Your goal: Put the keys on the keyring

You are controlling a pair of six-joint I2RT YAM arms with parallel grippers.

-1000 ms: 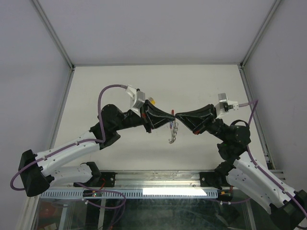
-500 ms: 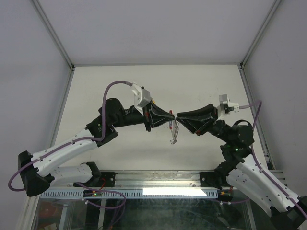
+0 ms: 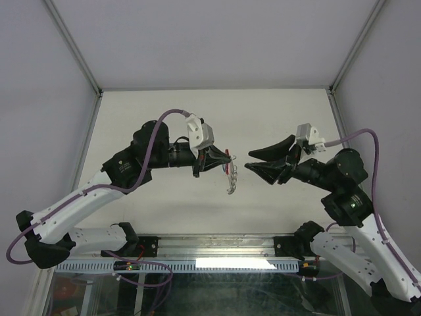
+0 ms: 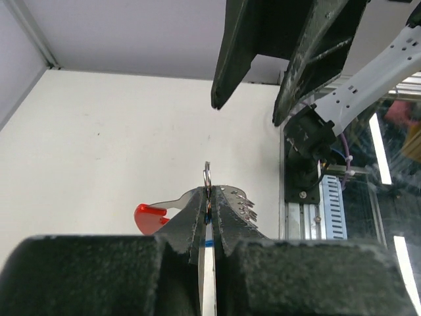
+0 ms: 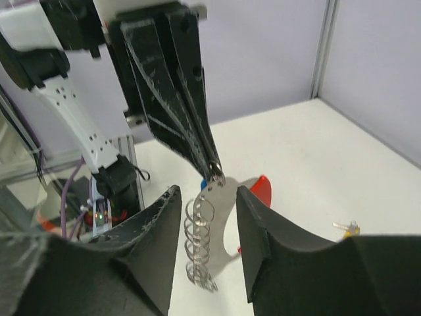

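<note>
Two arms reach in from the near edge of the worktop [image 3: 296, 112] and meet above its middle, tips facing each other with a small gap between. The left pincer [image 3: 225, 161] is clamped tight on the silvery ring of the keyring [image 3: 231, 179], which it holds in the air; the chain dangles below the tips and the red tab [image 5: 262, 191] juts out to the side. A sliver of blue shows between the same fingers [image 4: 187, 220], so the blue key [image 5: 204, 185] seems to be pinched there with the ring, though I cannot tell whether it is already threaded on. Just beside it, the right pincer [image 3: 248, 160] has its jaws apart and holds nothing, its fingers [image 5: 161, 217] standing either side of the hanging chain in its own view without touching it. Further off, on the worktop beyond the red tab, the yellow key [image 5: 345, 228] lies flat and apart from everything else. By my reading the blue key is being dealt with at the ring, and the yellow one is not yet started. Next the free right pincer probably has to go and fetch the yellow key, a tiny flat thing that needs a careful low pinch leaving its hole free, while the left pincer keeps the ring steady and presented.
</note>
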